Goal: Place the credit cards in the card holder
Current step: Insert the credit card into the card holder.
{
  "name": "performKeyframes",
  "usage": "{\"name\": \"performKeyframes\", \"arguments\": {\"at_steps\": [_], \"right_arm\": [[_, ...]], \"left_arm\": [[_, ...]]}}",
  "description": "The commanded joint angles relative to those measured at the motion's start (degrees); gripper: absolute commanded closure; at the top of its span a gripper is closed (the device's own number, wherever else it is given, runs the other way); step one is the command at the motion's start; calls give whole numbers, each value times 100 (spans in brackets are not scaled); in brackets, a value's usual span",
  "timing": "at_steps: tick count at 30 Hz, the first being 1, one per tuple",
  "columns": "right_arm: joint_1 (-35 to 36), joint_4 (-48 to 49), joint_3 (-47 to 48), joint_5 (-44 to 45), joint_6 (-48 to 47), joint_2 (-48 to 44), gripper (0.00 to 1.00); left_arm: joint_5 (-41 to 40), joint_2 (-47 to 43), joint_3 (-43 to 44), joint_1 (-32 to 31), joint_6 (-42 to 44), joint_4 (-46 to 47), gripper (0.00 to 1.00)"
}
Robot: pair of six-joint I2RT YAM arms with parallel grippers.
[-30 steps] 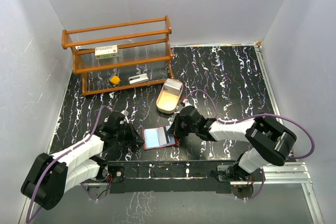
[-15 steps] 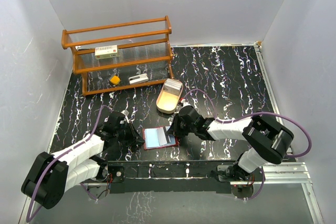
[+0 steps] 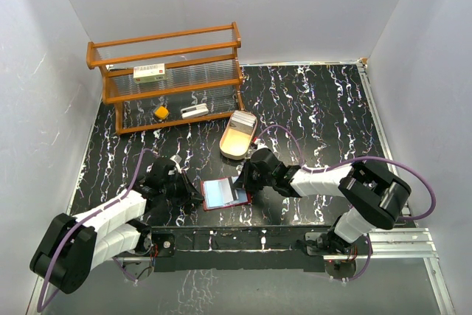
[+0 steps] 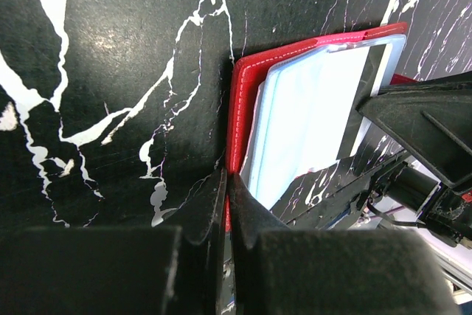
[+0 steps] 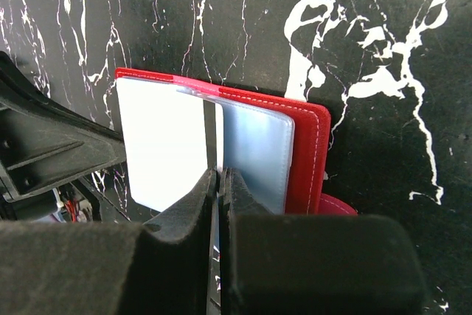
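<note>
At the near edge of the desk [image 3: 317, 108], just beyond the arm bases: the card holder [image 3: 223, 194], spread open and flat, red cover down, pale bluish pockets up. Sits between the two claws, one at either side.

On its left, the left claw [image 4: 228, 182], fully closed, fingers pressed together with no gap. Meets the holder's red stitched edge at a near corner. Cannot tell whether any of the cover is pinched between the tips or merely touched.

On its right, the right claw [image 5: 219, 175], likewise closed all the way. Tips set against the near edge of a white credit card [image 5: 158, 142] with a dark stripe along one side. Cannot tell whether gripped or only pressed. Card lying flat on the open holder, partly over a clear bluish pocket. Strip of red cover showing beyond the pocket, snap tab poking out beside it.

Farther back, around mid-desk: a tan oval tray [image 3: 234, 144], just beyond the right claw and apart from the holder, with a pale card stack [image 3: 243, 118] in its far end.

Farthest, at the back left: a wooden rack [image 3: 162, 37] with clear ribbed shelves. On the upper shelf, a white green-yellow-labelled box [image 3: 149, 73]. Lower down, a small orange thing [image 3: 161, 113] and a small white piece [image 3: 195, 111], near each other.
</note>
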Motion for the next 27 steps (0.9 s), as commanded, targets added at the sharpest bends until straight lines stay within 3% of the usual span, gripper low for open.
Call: {"name": "performKeyframes", "arguments": {"at_steps": [1,6,16,27], "right_arm": [[16,86,119,199,53,5,100],[32,64,146,176,70,37,98],[127,-388,390,343,-146,-48,75],[264,-599,681,294,-412,102,74]], "left_arm": [[-6,58,-122,-5,24,-127,100],[6,58,-139,-9,15,-109,100],[-19,4,-142,-9,32,-161,100],[-1,9,-128,-7,41,-153,100]]}}
